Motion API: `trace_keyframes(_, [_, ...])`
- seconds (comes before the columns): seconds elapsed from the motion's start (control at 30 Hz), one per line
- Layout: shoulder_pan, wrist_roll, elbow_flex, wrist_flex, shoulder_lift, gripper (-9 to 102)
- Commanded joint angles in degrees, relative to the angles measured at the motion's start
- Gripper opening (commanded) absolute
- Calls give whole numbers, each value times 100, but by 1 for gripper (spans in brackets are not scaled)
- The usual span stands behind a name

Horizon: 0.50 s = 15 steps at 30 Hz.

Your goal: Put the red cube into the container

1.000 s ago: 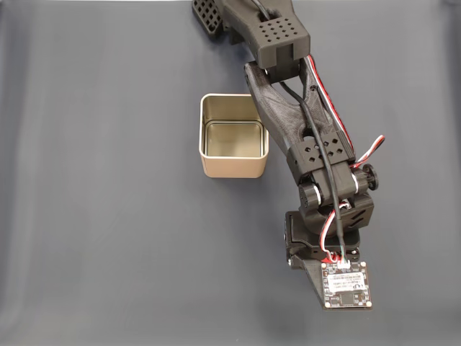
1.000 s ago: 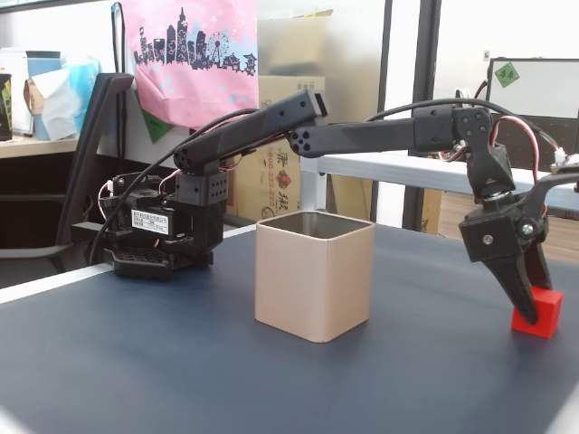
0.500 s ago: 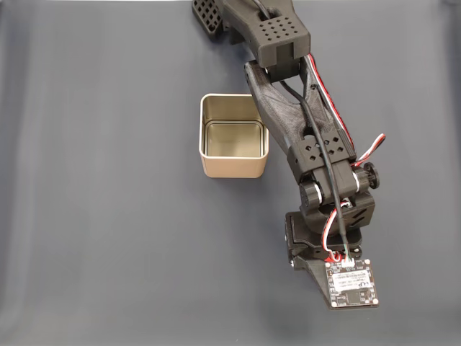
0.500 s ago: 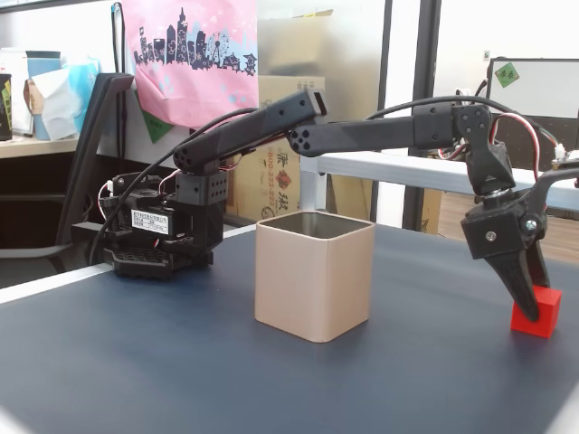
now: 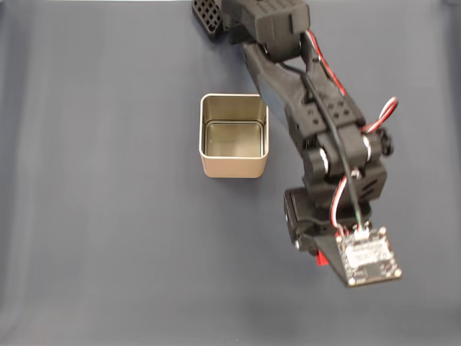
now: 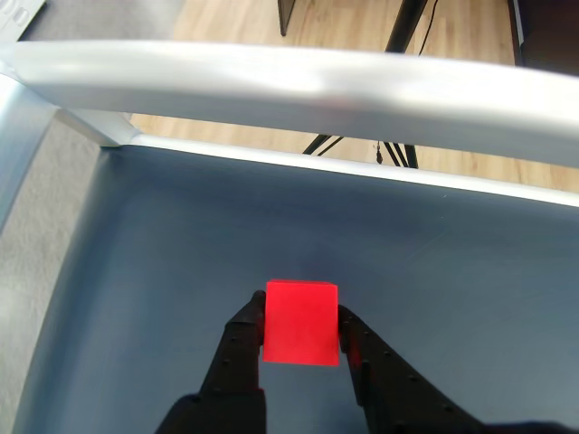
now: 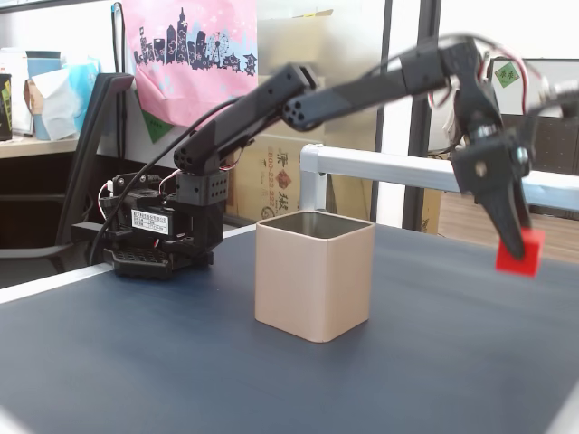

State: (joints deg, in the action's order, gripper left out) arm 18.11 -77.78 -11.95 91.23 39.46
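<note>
The black two-finger end effector (image 6: 301, 339) grips the small bright red matte cube (image 7: 519, 252) — lifted clear of the dark blue tabletop (image 7: 181, 362), well apart from the square cream-beige metal tin (image 7: 313, 276).

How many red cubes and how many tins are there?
red cube: 1, held between the gripper fingers
square tin: 1, standing on the table
Total: 2
</note>
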Motion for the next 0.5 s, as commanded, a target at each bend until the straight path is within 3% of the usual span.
trace_keyframes(0.0, [-70,-149,211,352,932,1])
trace_keyframes(0.47, [-809,-694,-3744,-70,4632,0])
